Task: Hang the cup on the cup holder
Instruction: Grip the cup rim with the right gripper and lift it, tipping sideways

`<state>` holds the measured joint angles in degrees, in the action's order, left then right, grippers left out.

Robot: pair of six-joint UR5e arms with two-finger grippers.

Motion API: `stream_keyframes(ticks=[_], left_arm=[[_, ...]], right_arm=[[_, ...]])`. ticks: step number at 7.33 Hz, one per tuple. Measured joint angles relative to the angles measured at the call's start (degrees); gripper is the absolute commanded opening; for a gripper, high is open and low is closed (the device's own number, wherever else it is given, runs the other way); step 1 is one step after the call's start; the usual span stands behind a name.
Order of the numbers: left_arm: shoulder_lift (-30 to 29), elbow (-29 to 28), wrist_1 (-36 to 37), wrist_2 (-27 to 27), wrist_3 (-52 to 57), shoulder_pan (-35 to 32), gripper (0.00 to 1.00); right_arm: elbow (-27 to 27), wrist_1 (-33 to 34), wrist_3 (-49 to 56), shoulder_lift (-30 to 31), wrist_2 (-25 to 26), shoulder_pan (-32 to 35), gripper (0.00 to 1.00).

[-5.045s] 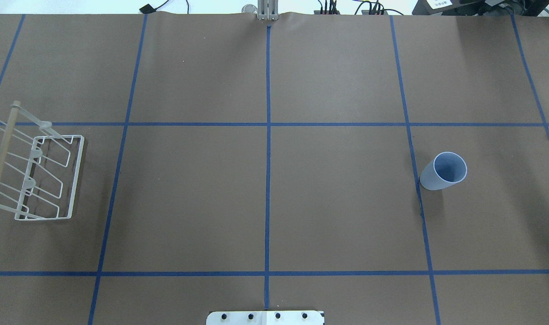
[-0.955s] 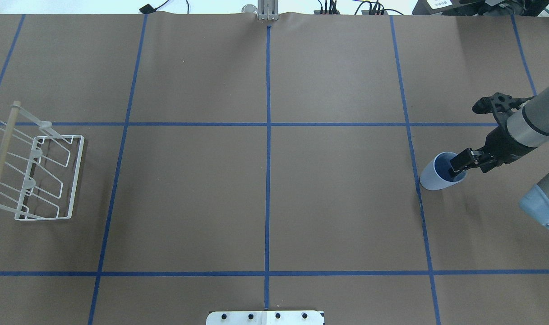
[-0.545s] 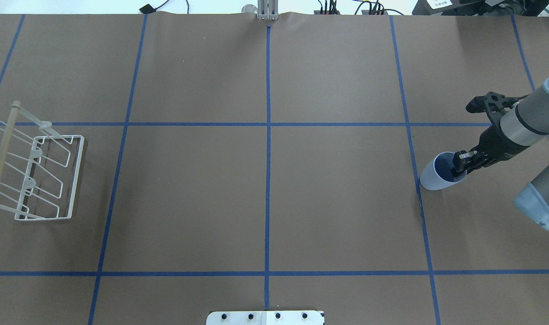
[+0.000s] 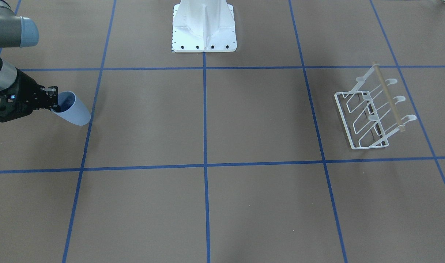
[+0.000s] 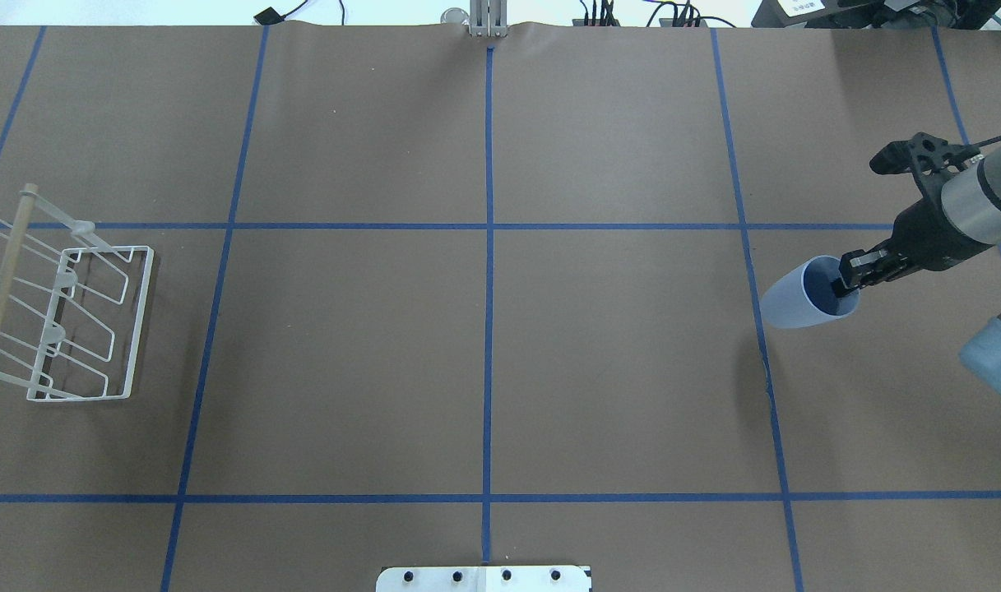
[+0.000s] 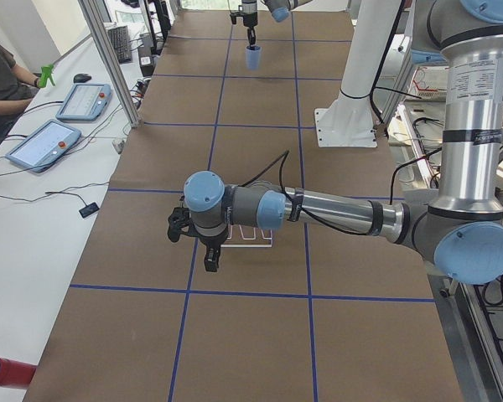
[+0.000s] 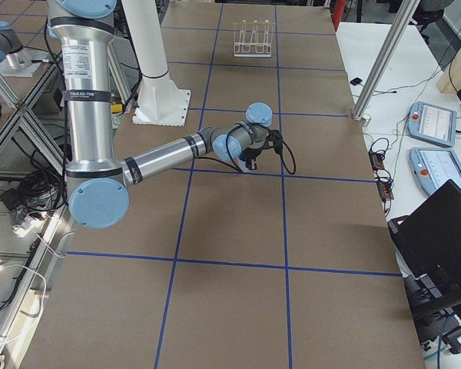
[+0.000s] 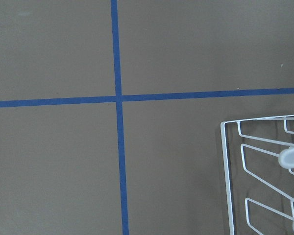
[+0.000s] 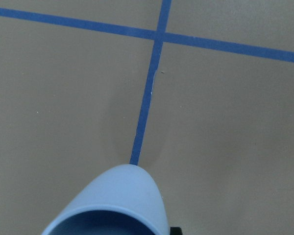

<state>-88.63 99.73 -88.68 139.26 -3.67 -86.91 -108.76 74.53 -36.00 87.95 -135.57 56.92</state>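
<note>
The light blue cup hangs tilted above the table at the right, its mouth toward the arm. My right gripper is shut on the cup's rim, one finger inside the mouth; this also shows in the front-facing view, with the cup. The right wrist view shows the cup close below the camera. The white wire cup holder with its wooden rod stands at the far left. My left gripper hovers near the holder; I cannot tell if it is open.
Brown table covering with a blue tape grid. The white robot base plate sits at mid table edge. The left wrist view shows the holder's corner. Operators' tablets lie on a side table.
The right arm came in from the right, closed on the cup's rim, and lifted and tilted the cup off the table. The holder has not moved.
</note>
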Motion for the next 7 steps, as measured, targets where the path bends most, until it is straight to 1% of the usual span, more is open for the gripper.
stream_keyframes(ticks=[2, 3, 4, 5, 7], left_arm=[[-0.7, 2.1, -0.3, 0.2, 0.0, 1.0, 0.98], [-1.3, 3.7, -1.6, 0.2, -0.1, 3.1, 0.98], [-1.6, 5.3, -4.4, 0.3, -2.3, 5.2, 0.98], [-2.2, 6.8, -8.3, 0.3, -8.8, 7.8, 0.98], [-4.7, 8.9, -17.9, 0.2, -28.5, 14.3, 0.98]], right_arm=[[-0.7, -0.2, -4.9, -2.9, -1.3, 0.6, 0.00], [-0.6, -1.6, -10.6, -5.4, -1.4, 0.6, 0.00], [0.0, -4.9, -17.2, -7.4, -1.4, 0.4, 0.00], [0.8, -8.8, -23.0, -8.9, -1.3, -0.1, 0.00], [2.2, -15.7, -31.7, -11.8, -1.3, -2.6, 0.00]])
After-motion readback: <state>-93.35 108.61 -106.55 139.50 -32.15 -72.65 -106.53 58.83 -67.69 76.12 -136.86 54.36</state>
